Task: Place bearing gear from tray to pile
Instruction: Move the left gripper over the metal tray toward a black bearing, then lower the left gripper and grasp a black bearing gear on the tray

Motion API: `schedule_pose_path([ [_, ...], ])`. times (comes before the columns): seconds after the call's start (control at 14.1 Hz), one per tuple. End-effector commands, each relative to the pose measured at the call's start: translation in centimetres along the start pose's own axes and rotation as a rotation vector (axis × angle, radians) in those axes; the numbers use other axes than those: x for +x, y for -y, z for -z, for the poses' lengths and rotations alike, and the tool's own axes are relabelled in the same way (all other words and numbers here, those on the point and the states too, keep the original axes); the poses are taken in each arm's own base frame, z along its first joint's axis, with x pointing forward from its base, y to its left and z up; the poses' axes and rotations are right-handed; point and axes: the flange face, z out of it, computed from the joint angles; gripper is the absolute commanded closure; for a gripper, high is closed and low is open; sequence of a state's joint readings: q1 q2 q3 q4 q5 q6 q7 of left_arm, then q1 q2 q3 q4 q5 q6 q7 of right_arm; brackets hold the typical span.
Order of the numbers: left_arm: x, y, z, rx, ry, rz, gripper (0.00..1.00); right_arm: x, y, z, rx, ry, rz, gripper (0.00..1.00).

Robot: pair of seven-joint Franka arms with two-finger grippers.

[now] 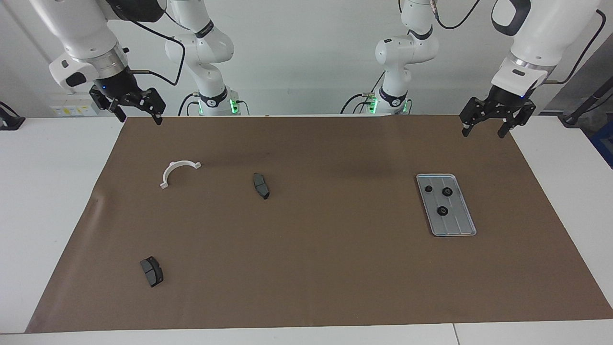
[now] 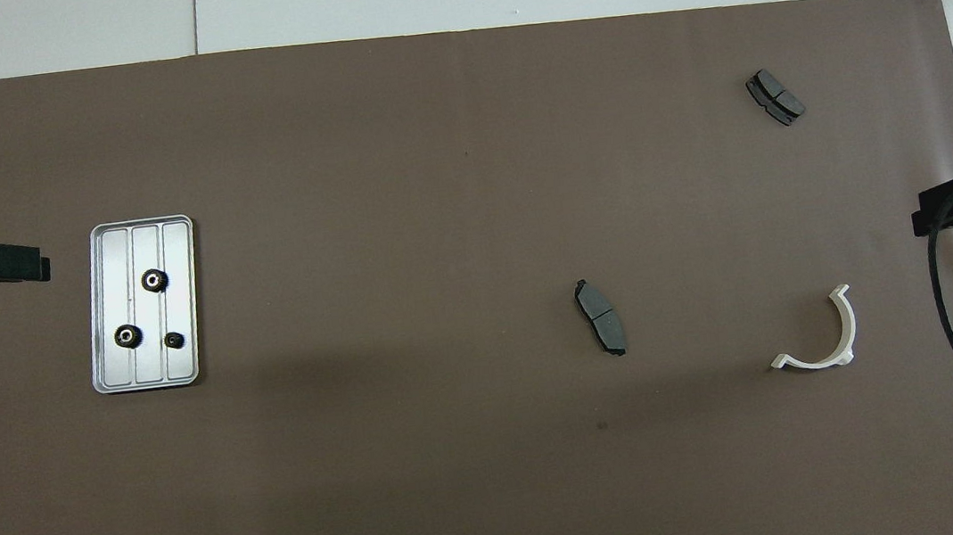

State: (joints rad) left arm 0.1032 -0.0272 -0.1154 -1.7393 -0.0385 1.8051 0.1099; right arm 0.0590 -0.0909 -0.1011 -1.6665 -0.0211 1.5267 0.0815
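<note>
1. The tray lies on the brown mat toward the left arm's end of the bench. It holds three black gears, each lying flat and apart from the others, so any one can be picked from above.
2. The pile is a loose scatter toward the right arm's end: a white bracket and two brake pads, all well apart from the tray. No gear lies among them yet.
3. The left hand hangs open and empty over the mat's left end. It is the nearer one to the tray, so I judge it suited for the pick.
4. The right hand waits open and empty over the mat's right edge, clear of the scatter.
</note>
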Motion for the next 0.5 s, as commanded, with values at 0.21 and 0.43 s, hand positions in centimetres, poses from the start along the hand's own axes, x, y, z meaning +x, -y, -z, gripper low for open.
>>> schedule_pose_path([
  [0.21,2.5,1.4,-9.5,-0.035,0.027,0.034,0.00,-0.2,-0.1,0.4,0.003,0.005,0.024,0.00],
  [0.43,2.0,1.6,-13.0,-0.030,0.006,0.044,0.13,-0.2,-0.1,0.4,0.003,0.005,0.024,0.00],
])
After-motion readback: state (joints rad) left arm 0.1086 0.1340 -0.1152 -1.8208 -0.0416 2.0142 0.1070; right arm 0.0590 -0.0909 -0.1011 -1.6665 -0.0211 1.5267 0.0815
